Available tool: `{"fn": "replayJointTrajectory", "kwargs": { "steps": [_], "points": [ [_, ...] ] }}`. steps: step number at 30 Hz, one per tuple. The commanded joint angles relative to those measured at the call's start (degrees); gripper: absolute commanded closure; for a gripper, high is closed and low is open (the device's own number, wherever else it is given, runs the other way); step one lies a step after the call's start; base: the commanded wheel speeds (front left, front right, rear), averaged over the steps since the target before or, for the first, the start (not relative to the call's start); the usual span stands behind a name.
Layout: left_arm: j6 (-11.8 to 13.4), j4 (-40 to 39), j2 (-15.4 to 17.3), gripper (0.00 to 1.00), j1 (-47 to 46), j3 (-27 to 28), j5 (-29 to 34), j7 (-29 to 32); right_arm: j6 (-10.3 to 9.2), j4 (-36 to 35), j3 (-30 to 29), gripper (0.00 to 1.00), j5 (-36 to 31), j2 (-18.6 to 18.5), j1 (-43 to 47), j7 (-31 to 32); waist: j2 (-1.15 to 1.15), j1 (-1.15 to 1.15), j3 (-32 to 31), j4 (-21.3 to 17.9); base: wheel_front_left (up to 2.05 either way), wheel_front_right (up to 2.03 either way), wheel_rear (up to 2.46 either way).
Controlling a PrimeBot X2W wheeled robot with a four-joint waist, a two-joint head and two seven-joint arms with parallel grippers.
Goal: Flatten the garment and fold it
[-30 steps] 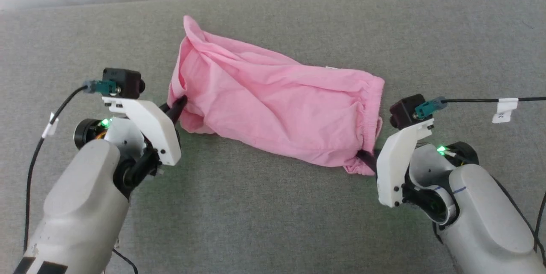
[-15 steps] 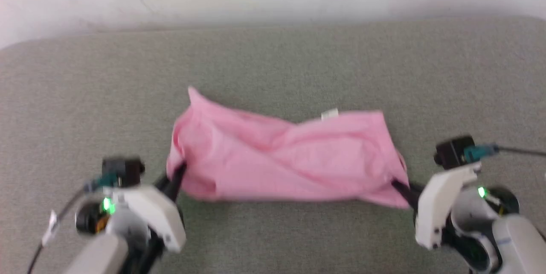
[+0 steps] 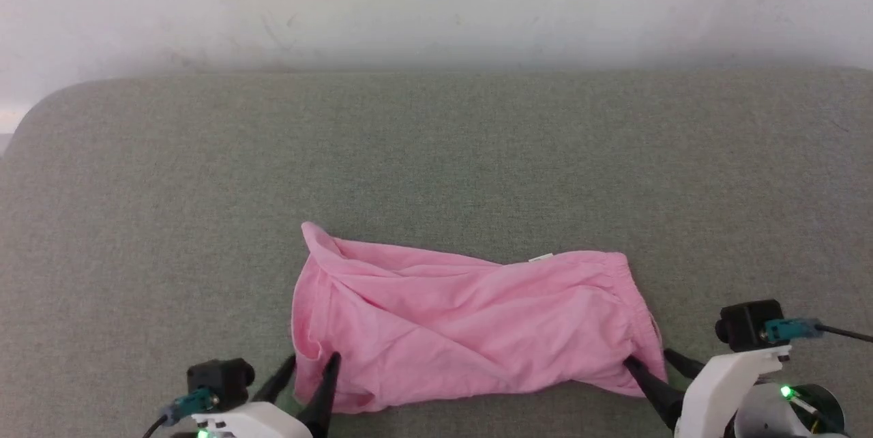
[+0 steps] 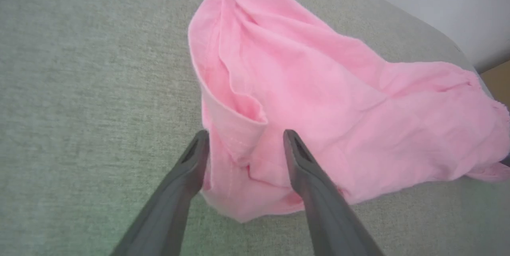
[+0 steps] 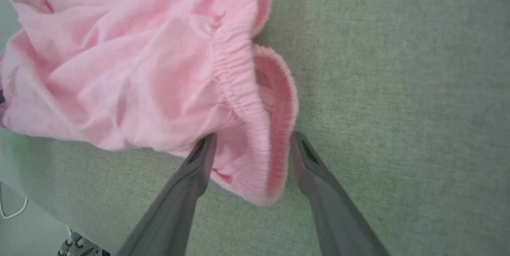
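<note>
The pink garment (image 3: 470, 329) lies stretched sideways and wrinkled on the grey-green padded surface (image 3: 436, 165), with a small white tag (image 3: 541, 258) on its far edge. My left gripper (image 3: 310, 364) is open at the garment's left end. In the left wrist view the left gripper (image 4: 245, 136) straddles a stitched hem corner (image 4: 233, 128) without pinching it. My right gripper (image 3: 651, 359) is open at the right end. In the right wrist view the right gripper (image 5: 253, 138) has the gathered elastic edge (image 5: 239, 88) lying loose between its fingers.
A white wall (image 3: 436, 1) rises behind the padded surface, whose far left corner (image 3: 31, 114) is rounded. Bare padding stretches beyond the garment and to both sides. A black cable (image 3: 846, 334) leads off the right wrist camera.
Both grippers were shut on the garment's ends, pulling it taut, and now stand open with the cloth lying on the surface. The head camera has tilted up, so more wall shows.
</note>
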Motion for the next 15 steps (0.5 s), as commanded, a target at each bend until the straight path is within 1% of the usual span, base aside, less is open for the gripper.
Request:
{"fn": "replayJointTrajectory", "kwargs": {
  "steps": [1, 6, 8, 11, 13, 15],
  "points": [
    [0.41, 0.12, -0.08, 0.0, -0.56, 1.05, 1.55, -3.06, -0.05, -1.94, -0.69, 0.0, -0.12, 0.88, 1.27, -1.89, 0.0, 0.01, -0.67, 0.0, 0.0, 0.0, 0.0],
    [2.93, -0.52, 0.86, 0.0, -1.31, 4.02, 6.45, -11.97, -0.05, -5.59, -4.77, 0.0, -0.8, 3.54, 2.38, -5.89, 0.0, 0.01, -1.83, -0.09, 0.0, 0.0, 0.0],
    [3.69, -1.48, 1.0, 0.0, -1.82, 5.19, 8.63, -13.84, -0.05, -5.62, -5.92, 0.0, -1.97, 3.89, 2.03, -5.85, 0.0, 0.01, -2.04, -0.01, 0.0, 0.0, 0.0],
    [4.68, -3.85, 0.61, 0.0, -2.3, 7.45, 12.66, -15.02, -0.05, -4.85, -6.33, 0.0, -2.93, 3.85, 0.6, -4.86, 0.0, 0.01, -2.2, 0.3, 0.0, 0.0, 0.0],
    [4.39, -5.86, -0.19, 0.0, -2.33, 9.7, 15.22, -15.14, -0.05, -3.94, -5.88, 0.0, -3.91, 2.77, -0.76, -4.33, 0.0, 0.01, -2.07, 0.73, 0.0, 0.0, 0.0],
    [3.57, -8.01, -1.19, 0.0, -2.22, 11.79, 18.35, -15.17, -0.05, -2.2, -5.39, 0.0, -4.09, 2.03, -2.22, -3.77, 0.0, 0.01, -1.73, 1.41, 0.0, 0.0, 0.0]
  ]
}}
